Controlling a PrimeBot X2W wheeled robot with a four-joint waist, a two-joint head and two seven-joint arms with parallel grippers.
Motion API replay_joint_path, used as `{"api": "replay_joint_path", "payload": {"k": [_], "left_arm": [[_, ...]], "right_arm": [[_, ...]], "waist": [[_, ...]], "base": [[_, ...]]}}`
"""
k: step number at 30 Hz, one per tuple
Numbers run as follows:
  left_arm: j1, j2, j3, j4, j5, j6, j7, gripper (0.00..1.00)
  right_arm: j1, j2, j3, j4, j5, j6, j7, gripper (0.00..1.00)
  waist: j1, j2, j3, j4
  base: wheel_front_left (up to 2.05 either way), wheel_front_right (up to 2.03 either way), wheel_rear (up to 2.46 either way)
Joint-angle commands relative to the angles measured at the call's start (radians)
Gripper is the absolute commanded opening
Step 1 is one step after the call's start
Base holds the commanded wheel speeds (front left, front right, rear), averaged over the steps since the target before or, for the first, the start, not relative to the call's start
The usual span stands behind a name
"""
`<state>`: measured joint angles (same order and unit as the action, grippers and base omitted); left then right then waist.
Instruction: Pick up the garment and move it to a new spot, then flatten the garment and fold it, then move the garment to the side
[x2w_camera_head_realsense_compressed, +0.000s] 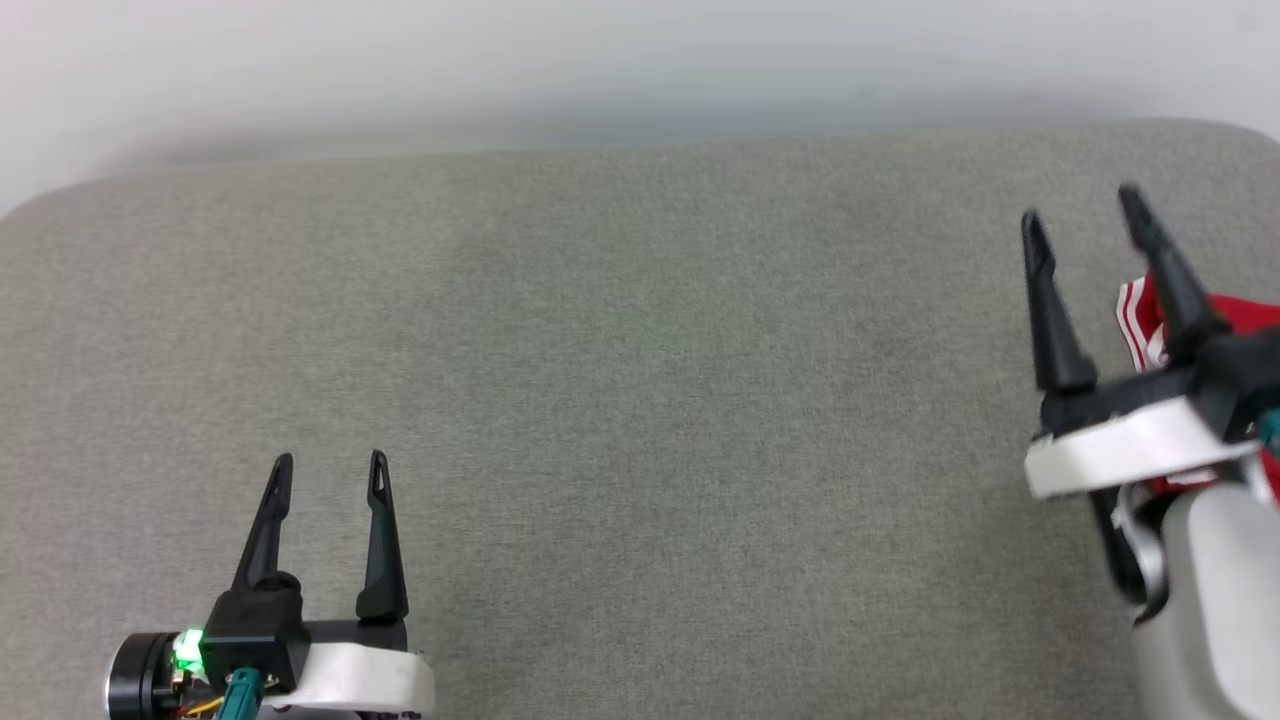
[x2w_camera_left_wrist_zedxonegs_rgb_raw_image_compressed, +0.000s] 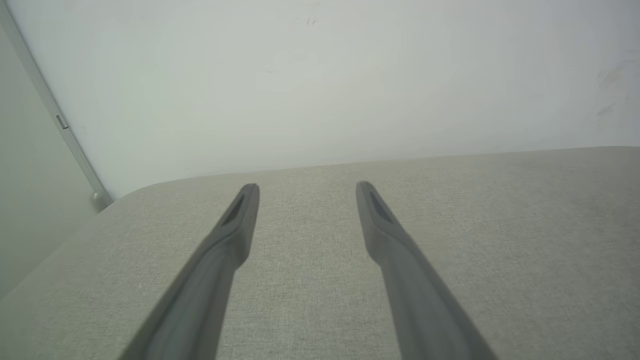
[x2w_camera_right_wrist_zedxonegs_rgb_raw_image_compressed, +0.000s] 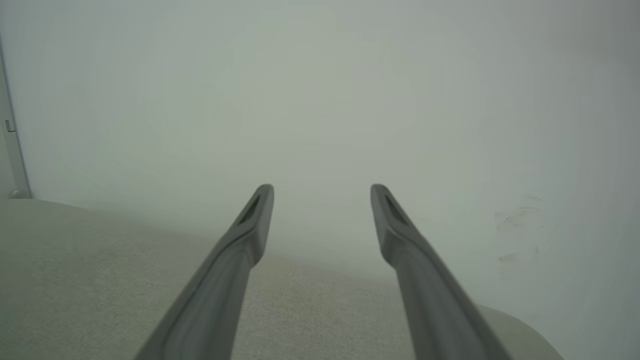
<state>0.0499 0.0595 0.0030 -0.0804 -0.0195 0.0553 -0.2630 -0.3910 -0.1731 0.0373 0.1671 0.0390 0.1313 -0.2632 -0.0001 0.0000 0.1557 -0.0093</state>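
I stand in a bare indoor room, plain as a test space: a grey fabric pad (x2w_camera_head_realsense_compressed: 640, 400) with rounded corners before me, a blank white wall (x2w_camera_head_realsense_compressed: 640, 60) at twelve o'clock, a pale upright strip (x2w_camera_left_wrist_zedxonegs_rgb_raw_image_compressed: 45, 94) at ten o'clock.

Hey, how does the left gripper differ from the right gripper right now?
The left gripper sits low in the head view over bare grey padding. The right gripper is higher, at the right edge, and partly hides the red garment. The left gripper's fingers point nearly straight up that view, while the right gripper's fingers lean left. Both are open and hold nothing.
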Motion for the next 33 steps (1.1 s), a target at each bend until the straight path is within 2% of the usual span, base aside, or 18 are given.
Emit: {"api": "replay_joint_path", "payload": {"k": [1,8,15,28,29,33], "left_arm": [[0.011,-0.001,-0.002,0.004,0.003,0.001,-0.002,1.0],[0.05,-0.004,-0.007,0.016,-0.005,0.009,-0.002,1.0],[0.09,-0.006,-0.005,0.023,-0.017,0.007,-0.002,1.0],[0.127,-0.008,0.009,0.03,-0.033,-0.015,-0.002,1.0],[0.117,-0.007,0.007,0.03,-0.031,-0.012,0.0,0.0],[0.124,-0.009,0.004,0.065,-0.034,-0.012,0.001,0.0]], "right_arm": [[0.044,0.02,-0.005,-0.004,0.016,-0.001,-0.001,1.0],[0.239,0.086,-0.031,-0.044,0.034,-0.001,-0.001,1.0],[0.387,0.115,-0.062,-0.101,0.039,-0.001,-0.001,1.0],[0.475,0.125,-0.065,-0.152,0.051,-0.001,-0.002,1.0],[0.464,0.12,-0.065,-0.148,0.047,0.0,0.0,0.0],[0.468,0.12,-0.061,-0.115,0.052,0.0,0.001,0.0]], "waist": [[0.0001,0.0,-0.02,0.016],[0.0001,0.0,-0.065,0.022],[0.0001,0.0,-0.104,0.019],[0.0001,0.0,-0.131,0.022],[0.0001,0.0,-0.131,0.022],[0.0001,0.0,-0.131,0.022]], "base": [[0.0,0.0,0.0],[0.0,0.0,0.0],[0.0,0.0,0.0],[0.0,0.0,0.0],[0.0,0.0,0.0],[0.0,0.0,0.0]]}}
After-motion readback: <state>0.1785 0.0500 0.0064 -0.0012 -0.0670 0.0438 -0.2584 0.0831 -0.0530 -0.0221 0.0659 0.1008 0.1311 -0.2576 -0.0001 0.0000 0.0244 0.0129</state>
